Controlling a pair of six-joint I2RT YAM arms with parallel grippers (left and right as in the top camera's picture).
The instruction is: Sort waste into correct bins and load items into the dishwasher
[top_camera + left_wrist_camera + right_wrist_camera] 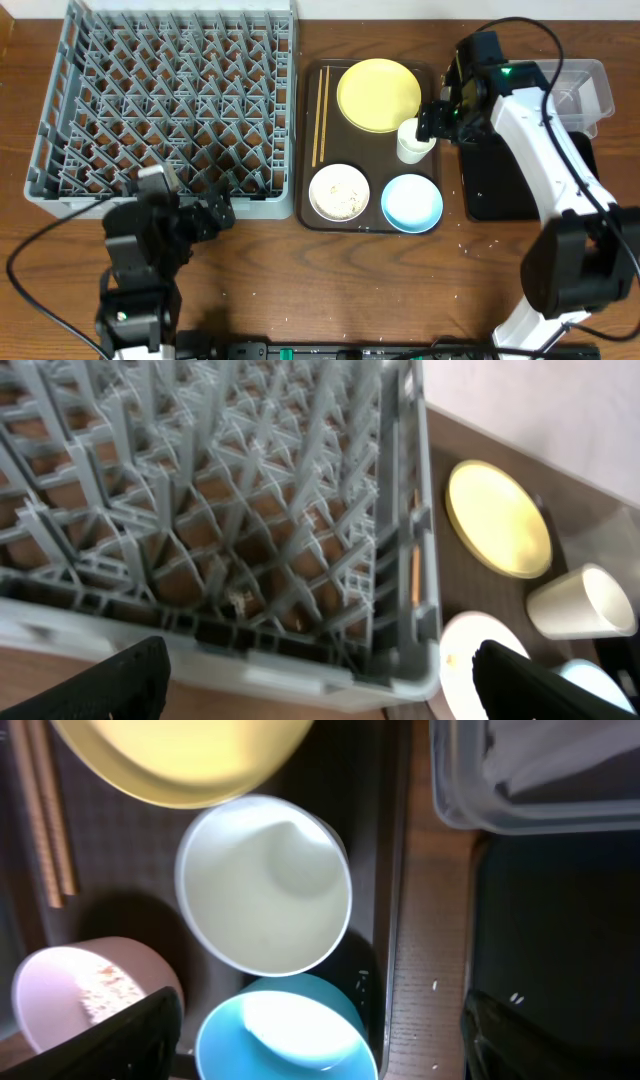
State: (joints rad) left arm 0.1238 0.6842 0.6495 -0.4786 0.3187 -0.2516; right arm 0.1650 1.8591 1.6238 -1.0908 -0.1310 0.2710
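The grey dishwasher rack (165, 95) fills the left of the table. On the brown serving tray (308, 215) lie the yellow plate (379, 95), the chopsticks (321, 115), the white bowl (339, 191) with rice in it, the light blue bowl (412, 202) and the white cup (413, 141). My right gripper (432, 122) hovers open over the cup (265, 885), holding nothing. My left gripper (215, 215) stands open at the rack's front edge (250, 650), also holding nothing. Loose rice grains (434, 985) lie on the table beside the tray.
At the far right are the clear tub (590, 85), with something white inside (545, 760), and the black tray (500, 190), partly under the right arm. A few rice grains (515, 998) lie on the black tray (560, 920).
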